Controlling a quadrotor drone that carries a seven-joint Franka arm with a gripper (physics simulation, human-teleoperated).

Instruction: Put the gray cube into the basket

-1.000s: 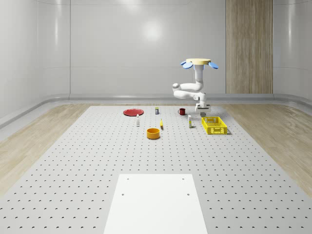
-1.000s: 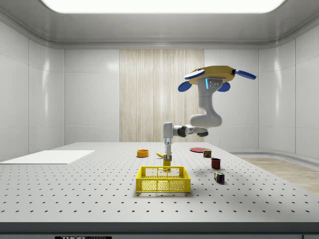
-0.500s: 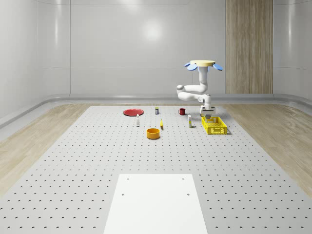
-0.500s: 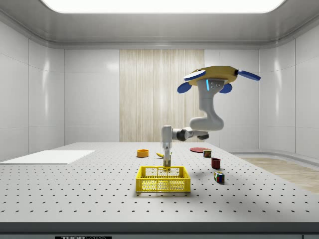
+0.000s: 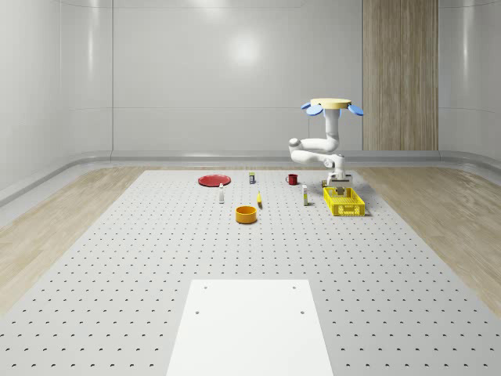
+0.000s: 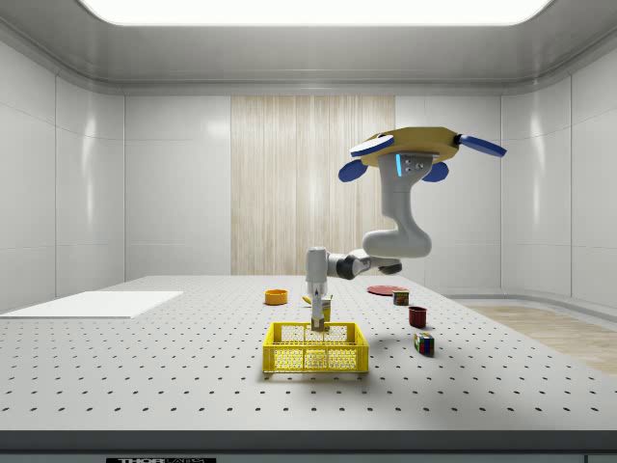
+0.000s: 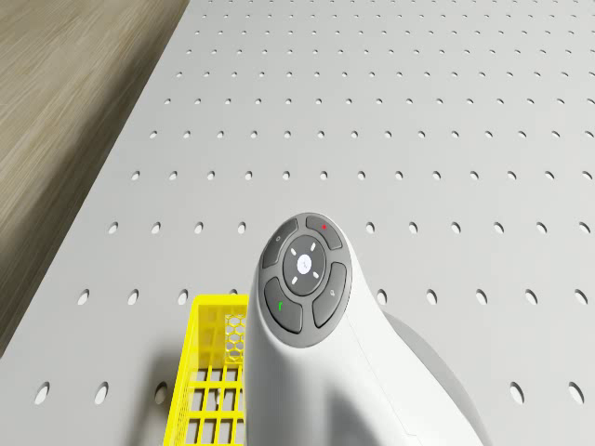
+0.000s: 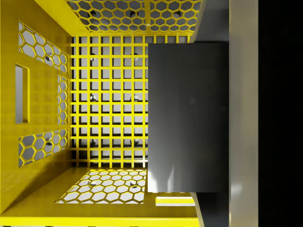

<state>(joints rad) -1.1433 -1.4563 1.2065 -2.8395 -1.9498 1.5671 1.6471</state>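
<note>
Perforated table (image 5: 156, 258) carrying yellow basket (image 5: 345, 201). Drone (image 6: 415, 145) hovering above table, just behind basket in side view. Arm reaching down, gripper (image 6: 319, 322) hanging over basket's open top, fingers clamping gray cube (image 8: 187, 116). Cube sitting above basket's mesh floor, at rim level.

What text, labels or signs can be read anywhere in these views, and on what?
No word or number can be read for certain.
Side view, bottom edge: a dark strip carries white lettering, cut off and too small to read.
Drone view: the arm's button pad bears small red, green and white symbols, no letters.
Yellow basket: no label.
</note>
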